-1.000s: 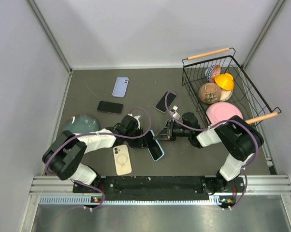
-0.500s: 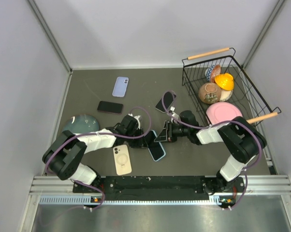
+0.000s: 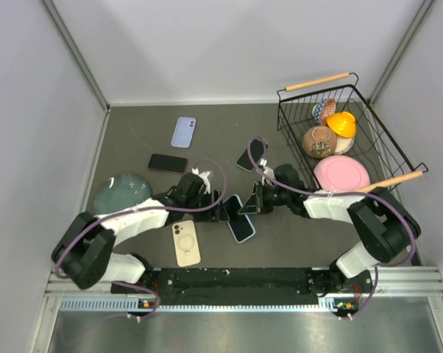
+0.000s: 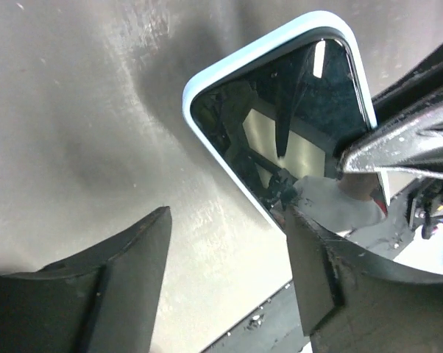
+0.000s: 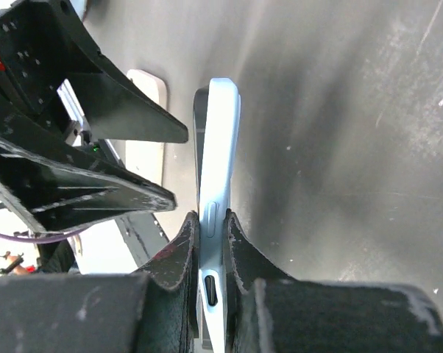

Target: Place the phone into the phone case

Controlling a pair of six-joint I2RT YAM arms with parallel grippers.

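Down by the bases, a cream phone (image 3: 185,243) lies flat on the table (image 3: 302,239). Mid-table, the right claw (image 5: 210,220) is clenched on the light-blue phone case's (image 5: 220,132) edge, with the phone (image 4: 280,110) inside its rim. The left claw (image 4: 225,220) is released, fingers spread beside it. Beyond lies a black phone (image 3: 168,162).

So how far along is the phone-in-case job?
Mostly done: the black phone sits inside the light-blue phone case, rim wrapping both visible corners. In hand: the right hand pinches the case's edge; the left hand is open beside it. Left: a dark strip shows alongside the case in the right wrist view, so full seating is unconfirmed; then release.
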